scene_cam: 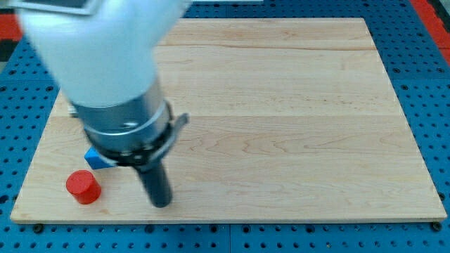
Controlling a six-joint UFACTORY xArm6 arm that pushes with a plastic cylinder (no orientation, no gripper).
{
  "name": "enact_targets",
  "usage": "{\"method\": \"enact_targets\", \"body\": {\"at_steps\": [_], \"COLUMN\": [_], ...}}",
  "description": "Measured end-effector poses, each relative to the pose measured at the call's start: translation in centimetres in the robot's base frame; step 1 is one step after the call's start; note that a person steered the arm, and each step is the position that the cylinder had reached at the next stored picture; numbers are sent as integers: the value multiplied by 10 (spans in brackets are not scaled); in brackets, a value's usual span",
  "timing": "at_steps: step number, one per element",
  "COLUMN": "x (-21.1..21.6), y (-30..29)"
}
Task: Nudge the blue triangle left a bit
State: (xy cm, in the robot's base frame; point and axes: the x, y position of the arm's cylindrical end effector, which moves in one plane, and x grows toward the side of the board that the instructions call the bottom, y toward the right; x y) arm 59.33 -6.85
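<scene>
A blue block (pixel 94 159), the blue triangle by the task, lies near the board's lower left corner; only its left part shows, the arm hides the rest. My tip (pixel 162 204) rests on the board to the block's right and a little below it, apart from it. A red cylinder (pixel 84 186) stands just below and left of the blue block, to the left of my tip.
The wooden board (pixel 281 105) lies on a blue perforated table (pixel 14 91). The arm's white and grey body (pixel 112 77) covers the board's upper left part. The board's bottom edge runs just below my tip.
</scene>
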Motion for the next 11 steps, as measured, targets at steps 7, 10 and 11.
{"method": "enact_targets", "body": {"at_steps": [7, 10, 11], "x": [8, -77, -78], "y": [152, -24, -59]}}
